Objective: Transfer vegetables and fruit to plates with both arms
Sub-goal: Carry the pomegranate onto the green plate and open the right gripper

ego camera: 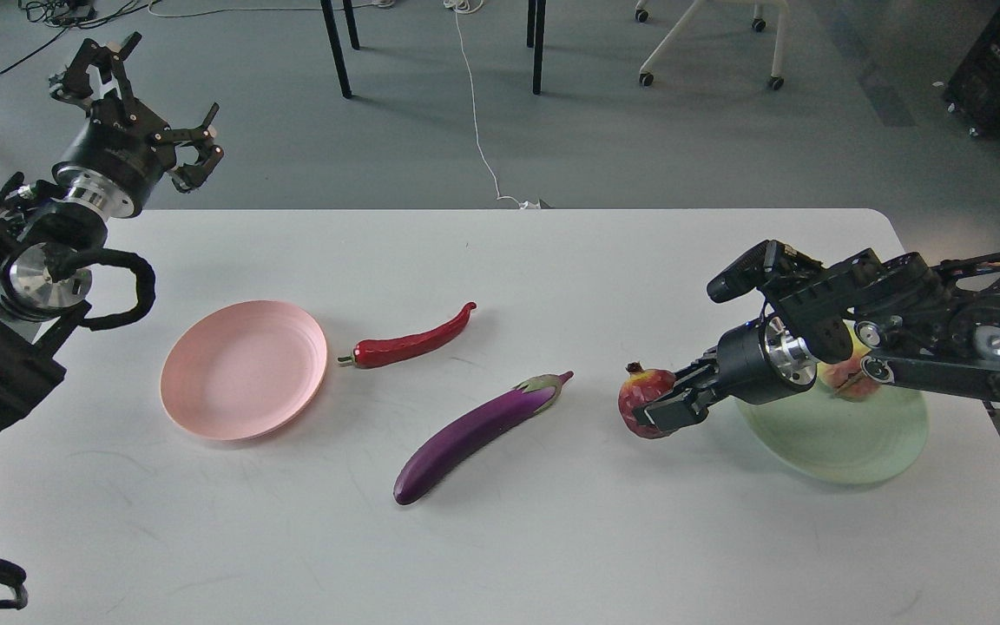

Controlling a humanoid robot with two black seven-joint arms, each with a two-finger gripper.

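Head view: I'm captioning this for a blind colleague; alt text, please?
The right claw grips a dark red pomegranate-like fruit beside the pale green plate; a purple eggplant and red chili lie near an empty pink plate.

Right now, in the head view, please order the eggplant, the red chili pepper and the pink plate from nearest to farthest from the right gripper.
1. Eggplant, centre of the table, just left of the right gripper.
2. Red chili pepper, farther left and back.
3. Pink plate, far left.

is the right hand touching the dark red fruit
Touching: the head view shows the right hand with its fingers closed against the dark red fruit, no gap visible.
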